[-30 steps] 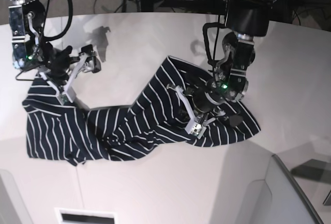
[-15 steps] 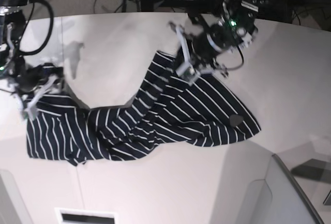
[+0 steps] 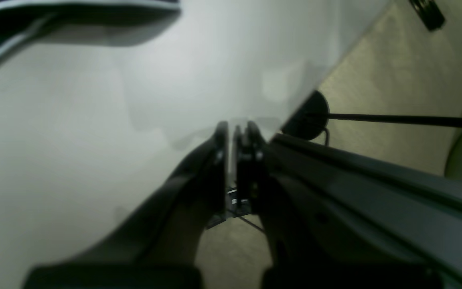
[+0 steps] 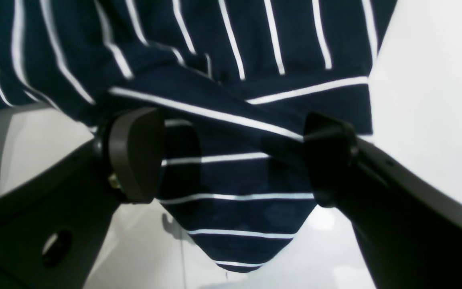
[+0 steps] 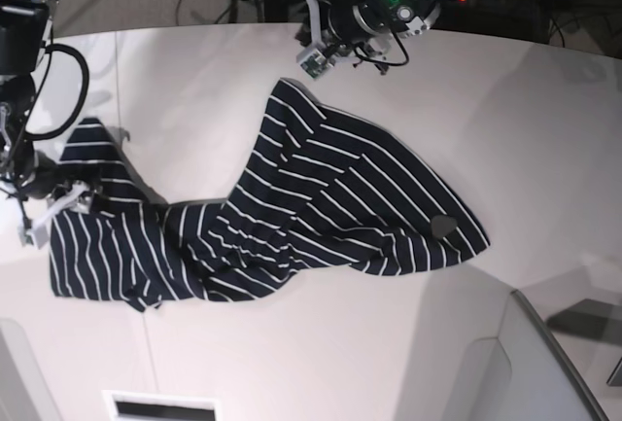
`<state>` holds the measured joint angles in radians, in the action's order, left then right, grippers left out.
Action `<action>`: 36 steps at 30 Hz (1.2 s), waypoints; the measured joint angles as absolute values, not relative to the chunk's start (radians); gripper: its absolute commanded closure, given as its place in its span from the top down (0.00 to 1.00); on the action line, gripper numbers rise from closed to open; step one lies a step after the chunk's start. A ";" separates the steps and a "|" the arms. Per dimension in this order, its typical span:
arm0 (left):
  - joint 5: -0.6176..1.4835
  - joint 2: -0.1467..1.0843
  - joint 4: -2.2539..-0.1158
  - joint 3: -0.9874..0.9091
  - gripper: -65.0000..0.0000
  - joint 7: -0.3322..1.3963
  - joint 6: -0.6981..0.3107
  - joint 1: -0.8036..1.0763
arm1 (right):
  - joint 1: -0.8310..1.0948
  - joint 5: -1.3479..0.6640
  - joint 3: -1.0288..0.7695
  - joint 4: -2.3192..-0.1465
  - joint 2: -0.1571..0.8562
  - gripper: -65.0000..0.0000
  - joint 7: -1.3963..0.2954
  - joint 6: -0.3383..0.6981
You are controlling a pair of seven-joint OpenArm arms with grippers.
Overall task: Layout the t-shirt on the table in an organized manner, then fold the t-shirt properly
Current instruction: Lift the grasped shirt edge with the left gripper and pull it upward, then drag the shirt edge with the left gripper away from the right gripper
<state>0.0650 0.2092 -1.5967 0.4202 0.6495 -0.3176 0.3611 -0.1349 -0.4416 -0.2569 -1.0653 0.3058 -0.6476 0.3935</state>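
1. Although the t-shirt [image 5: 292, 207] is still bunched at the table's [image 5: 525, 120] centre, it has been released by the left gripper [image 5: 313, 56], now pinched shut on nothing at 12 o'clock.
2. At 9 o'clock, the right gripper [image 4: 231, 156] is held wide astride a sleeve; spreading remains unfinished.
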 measured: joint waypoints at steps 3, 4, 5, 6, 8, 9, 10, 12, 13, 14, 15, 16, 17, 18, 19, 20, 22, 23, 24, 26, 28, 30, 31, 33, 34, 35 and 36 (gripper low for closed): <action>0.059 0.238 -1.716 0.401 0.00 0.655 -0.310 0.398 | -0.133 -0.444 -0.258 -1.065 0.323 0.79 -0.627 0.393; 0.063 0.234 -1.745 0.392 0.00 0.656 -0.311 0.405 | -0.131 -0.445 -0.258 -1.066 0.327 0.79 -0.627 0.393; 0.062 0.223 -1.761 0.382 0.00 0.653 -0.314 0.408 | -0.128 -0.444 -0.258 -1.068 0.328 0.79 -0.623 0.393; 0.062 0.210 -1.771 0.374 0.00 0.651 -0.314 0.408 | -0.121 -0.446 -0.258 -1.068 0.327 0.79 -0.621 0.394; 0.062 0.189 -1.770 0.370 0.00 0.649 -0.294 0.398 | -0.109 -0.443 -0.258 -1.067 0.327 0.79 -0.629 0.409; 0.056 0.192 -1.770 0.381 0.00 0.647 -0.274 0.389 | -0.105 -0.439 -0.258 -1.066 0.328 0.79 -0.629 0.431; 0.026 0.194 -1.770 0.389 0.11 0.649 -0.253 0.380 | -0.102 -0.439 -0.258 -1.064 0.329 0.79 -0.631 0.462; -0.035 0.198 -1.769 0.426 0.41 0.655 -0.182 0.364 | -0.099 -0.443 -0.258 -1.065 0.327 0.79 -0.627 0.493; -0.057 0.199 -1.767 0.452 0.57 0.655 -0.166 0.355 | -0.099 -0.445 -0.258 -1.065 0.325 0.79 -0.628 0.499; -0.078 0.196 -1.767 0.485 0.69 0.654 -0.156 0.345 | -0.098 -0.446 -0.258 -1.064 0.325 0.79 -0.627 0.499; -0.106 0.191 -1.767 0.524 0.79 0.654 -0.150 0.335 | -0.097 -0.442 -0.259 -1.064 0.326 0.79 -0.628 0.499; -0.124 0.187 -1.766 0.554 0.85 0.654 -0.147 0.329 | -0.096 -0.444 -0.259 -1.064 0.327 0.79 -0.627 0.500; -0.132 0.183 -1.760 0.576 0.87 0.646 -0.146 0.321 | -0.096 -0.444 -0.260 -1.064 0.327 0.79 -0.628 0.506; -0.150 0.180 -1.748 0.600 0.86 0.648 -0.149 0.311 | -0.096 -0.442 -0.260 -1.064 0.327 0.79 -0.628 0.506; -0.178 0.173 -1.731 0.617 0.86 0.649 -0.153 0.298 | -0.096 -0.443 -0.260 -1.064 0.328 0.79 -0.627 0.506; -0.199 0.163 -1.708 0.623 0.86 0.651 -0.152 0.282 | -0.096 -0.442 -0.260 -1.064 0.327 0.79 -0.629 0.506; -0.294 0.140 -1.659 0.628 0.86 0.655 -0.141 0.265 | -0.095 -0.443 -0.260 -1.064 0.326 0.79 -0.628 0.507; -0.342 0.126 -1.638 0.627 0.86 0.655 -0.138 0.262 | -0.096 -0.445 -0.260 -1.064 0.327 0.79 -0.628 0.508; -0.391 0.112 -1.623 0.623 0.86 0.655 -0.137 0.264 | -0.094 -0.444 -0.261 -1.064 0.327 0.79 -0.628 0.506; -0.490 0.078 -1.592 0.624 0.86 0.655 -0.146 0.273 | -0.084 -0.443 -0.262 -1.064 0.330 0.79 -0.627 0.507; -0.533 0.064 -1.564 0.623 0.86 0.648 -0.160 0.270 | -0.076 -0.442 -0.262 -1.064 0.333 0.79 -0.632 0.509; -0.606 0.043 -1.517 0.616 0.86 0.650 -0.141 0.257 | -0.072 -0.440 -0.263 -1.063 0.339 0.79 -0.632 0.507; -0.597 0.041 -1.508 0.616 0.86 0.644 -0.138 0.257 | -0.072 -0.441 -0.263 -1.062 0.339 0.79 -0.631 0.507; -0.594 0.036 -1.491 0.619 0.86 0.638 -0.140 0.239 | -0.076 -0.445 -0.263 -1.063 0.338 0.79 -0.630 0.510; -0.594 0.029 -1.475 0.620 0.86 0.632 -0.139 0.227 | -0.077 -0.445 -0.263 -1.063 0.338 0.79 -0.630 0.509; -0.594 0.021 -1.457 0.622 0.86 0.625 -0.137 0.213 | -0.077 -0.445 -0.263 -1.063 0.339 0.79 -0.630 0.509; -0.595 0.015 -1.443 0.615 0.86 0.623 -0.137 0.205 | -0.076 -0.445 -0.263 -1.062 0.339 0.79 -0.630 0.509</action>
<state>-0.5945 0.0154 -1.4433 0.6151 0.6231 -0.1371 0.2047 -0.0765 -0.4450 -0.2630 -1.0622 0.3386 -0.6296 0.5095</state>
